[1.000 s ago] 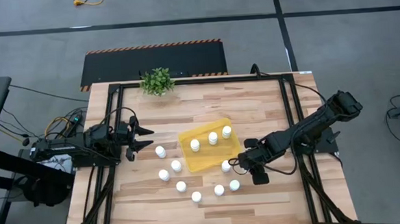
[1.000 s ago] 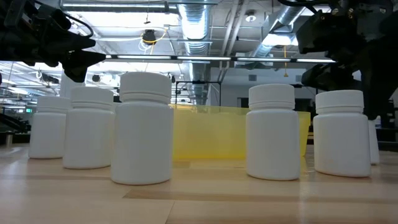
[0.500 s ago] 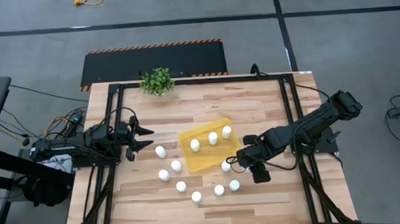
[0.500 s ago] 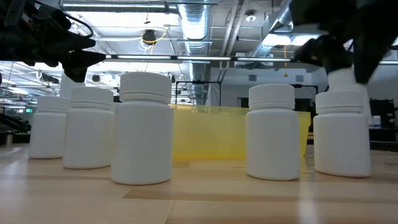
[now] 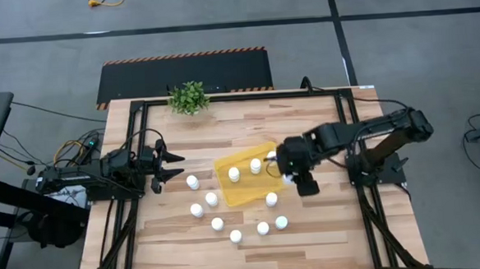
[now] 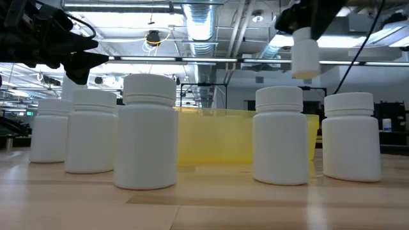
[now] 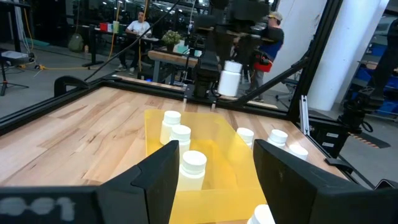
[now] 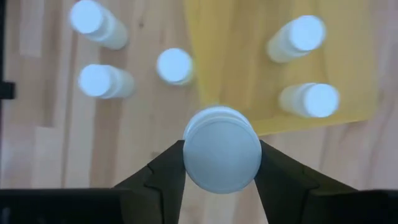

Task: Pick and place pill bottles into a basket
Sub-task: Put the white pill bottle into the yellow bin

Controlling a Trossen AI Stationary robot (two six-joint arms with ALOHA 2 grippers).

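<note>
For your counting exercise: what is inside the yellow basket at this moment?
Three white bottles stand upright inside the basket. The right gripper holds a fourth bottle in the air by the basket's edge, not yet inside. The arm covers part of that side, so anything under it is hidden.

The right hand [image 8: 221, 163] gripped a white pill bottle [image 8: 222, 149] between its two dark fingers [image 8: 163, 171], cap facing the camera. Below it lay the wooden counter [image 8: 50, 124] and one edge of the yellow basket [image 8: 242, 56]. Three capped bottles [image 8: 297, 37] stood inside the basket. Three more bottles [image 8: 99, 81] stood on the counter just beside the basket.
</note>
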